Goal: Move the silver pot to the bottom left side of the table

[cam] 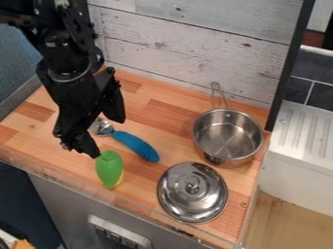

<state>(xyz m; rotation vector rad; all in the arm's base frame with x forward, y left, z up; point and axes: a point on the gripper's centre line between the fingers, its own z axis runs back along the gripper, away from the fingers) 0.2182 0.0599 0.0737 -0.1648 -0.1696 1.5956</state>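
The silver pot (228, 137) stands upright at the right side of the wooden table, its wire handle pointing toward the back wall. My gripper (104, 137) hangs over the left part of the table, well to the left of the pot. Its two fingers are spread apart, with nothing held between them, and one tip is close to the top end of a green toy vegetable.
The green vegetable (109, 168) lies near the front left edge. A blue-handled utensil (135, 145) lies behind it. A silver lid (193, 191) sits in front of the pot. A plank wall (189, 48) bounds the back, and a clear rail runs along the front.
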